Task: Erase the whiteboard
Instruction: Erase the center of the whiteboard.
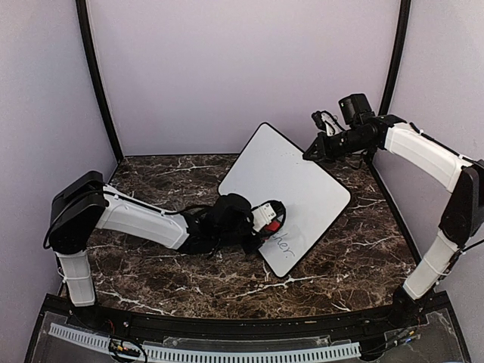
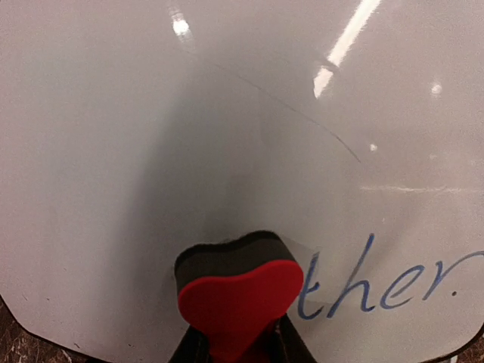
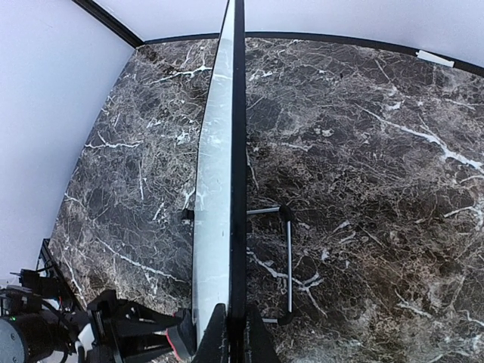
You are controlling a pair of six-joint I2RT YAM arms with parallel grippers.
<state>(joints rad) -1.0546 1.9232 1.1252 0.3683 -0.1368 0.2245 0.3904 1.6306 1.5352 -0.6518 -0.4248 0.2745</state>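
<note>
Whiteboard (image 1: pixel 291 181) stands tilted around the middle of the dark marble desk (image 1: pixel 151 265), its lower corner toward the arms. The right gripper (image 1: pixel 310 153) is clamped on its upper edge, one finger on each face, as the right wrist view shows. The left gripper (image 1: pixel 261 224) is closed on a red eraser (image 2: pixel 238 299), whose dark felt presses against the white face just left of the blue writing (image 2: pixel 386 283) reading "ther."
</note>
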